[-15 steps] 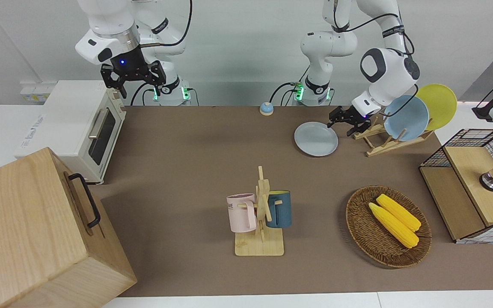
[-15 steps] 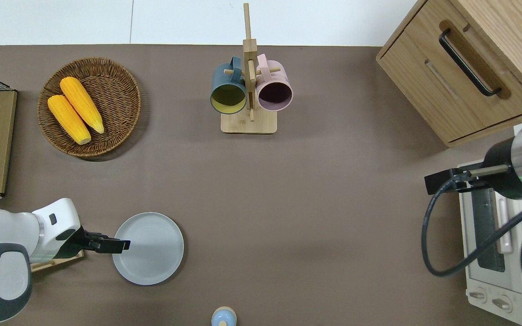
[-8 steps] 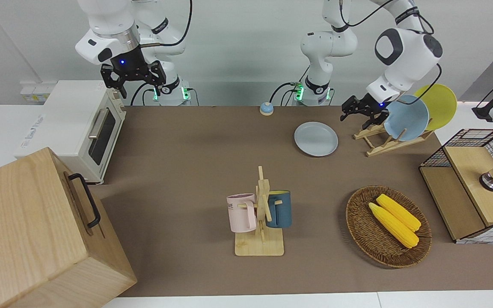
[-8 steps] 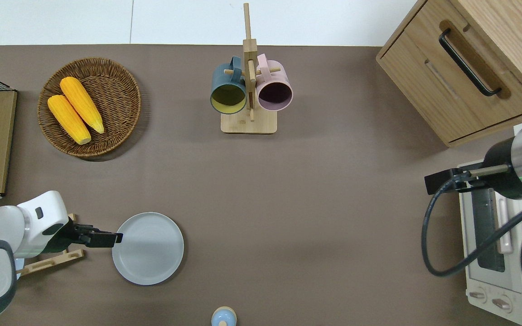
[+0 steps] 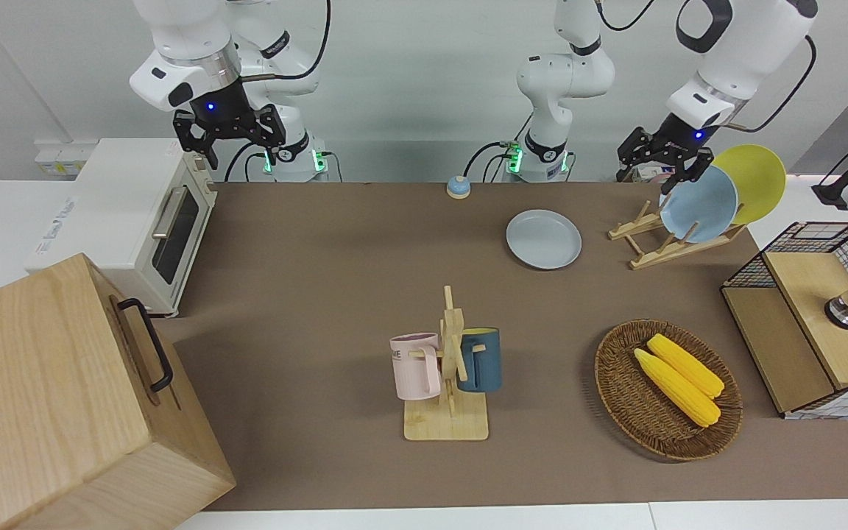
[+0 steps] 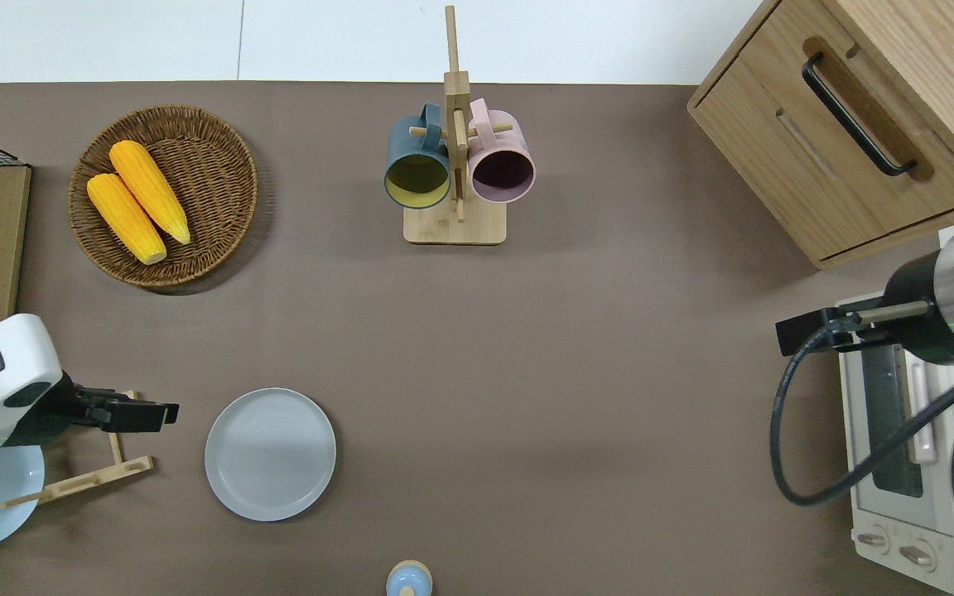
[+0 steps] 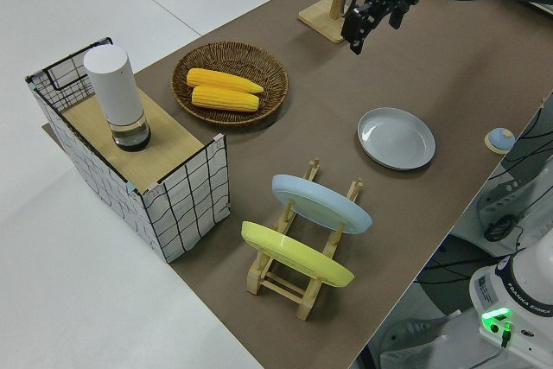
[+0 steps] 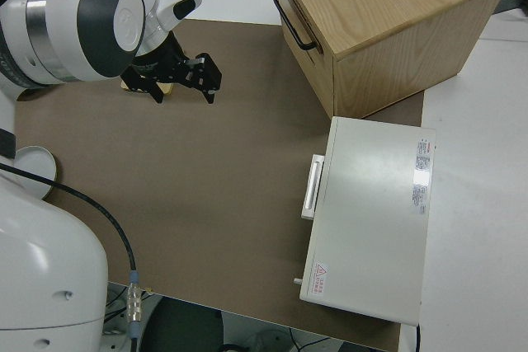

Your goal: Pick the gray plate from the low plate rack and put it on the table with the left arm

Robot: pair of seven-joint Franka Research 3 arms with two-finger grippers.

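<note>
The gray plate [image 5: 544, 239] [image 6: 270, 454] [image 7: 397, 138] lies flat on the brown table [image 5: 336, 280], beside the low plate rack [image 5: 652, 254] [image 6: 79, 483] [image 7: 285, 287]. A sky-blue plate [image 5: 698, 204] and a yellow plate [image 5: 751, 182] stand in that rack's slots. My left gripper [image 5: 661, 158] [image 6: 164, 414] [image 7: 376, 28] hangs open and empty in the air, over the rack's end nearest the gray plate and clear of the plate. My right gripper [image 5: 232, 147] [image 8: 183, 92] is parked, open, holding nothing.
A wooden mug stand [image 5: 447, 368] with a pink and a dark blue mug stands mid-table. Toward the left arm's end are a wicker basket [image 5: 615, 383] with two corn cobs and a wire crate [image 5: 814, 316]. A toaster oven [image 5: 129, 213], a wooden cabinet [image 5: 63, 397] and a small bell [image 5: 458, 187] are also here.
The left gripper has lifted away from the gray plate's rim and drawn back over the rack. The plate stays flat on the table. The right arm has not moved.
</note>
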